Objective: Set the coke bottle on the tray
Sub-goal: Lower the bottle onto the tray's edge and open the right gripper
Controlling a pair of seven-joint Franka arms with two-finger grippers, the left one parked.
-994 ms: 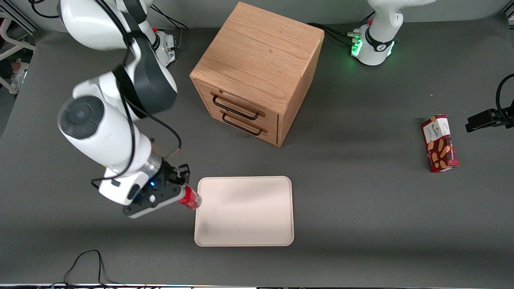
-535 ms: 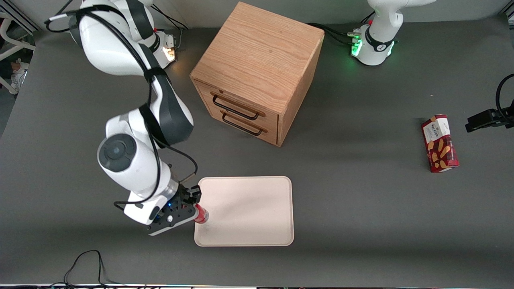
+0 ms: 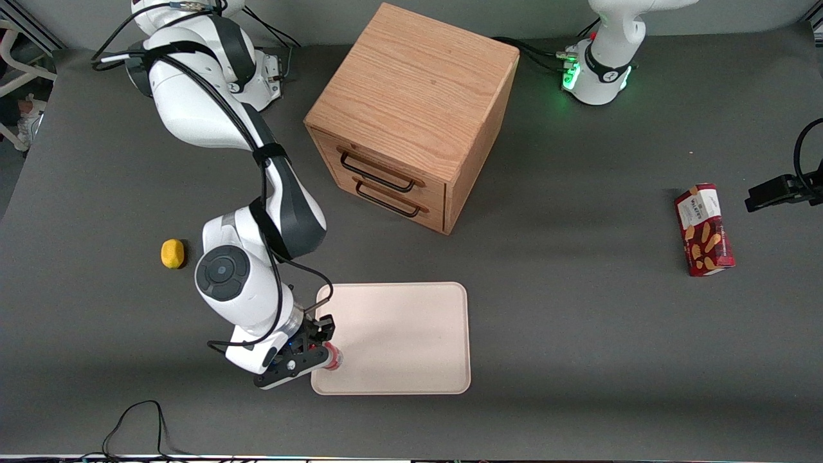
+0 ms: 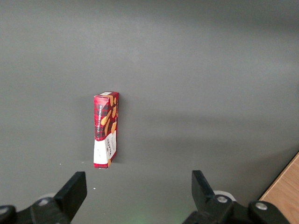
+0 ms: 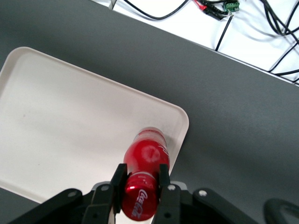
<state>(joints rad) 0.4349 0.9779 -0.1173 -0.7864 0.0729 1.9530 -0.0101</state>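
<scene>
1. The gripper [image 3: 319, 355] hung at the tray's [image 3: 411, 334] corner nearest the front camera, at the working arm's end, fingers [image 5: 118, 178] closed on the coke bottle [image 5: 142, 179].
2. The bottle sat between the fingers, its long axis running out from the gripper and over the tray's rim [image 5: 184, 130].
3. Whether it touched the tray or was held just above it could not be told.
4. Judgement: the move ahead turned on height alone, since the bottle already stood over the tray's corner.
</scene>
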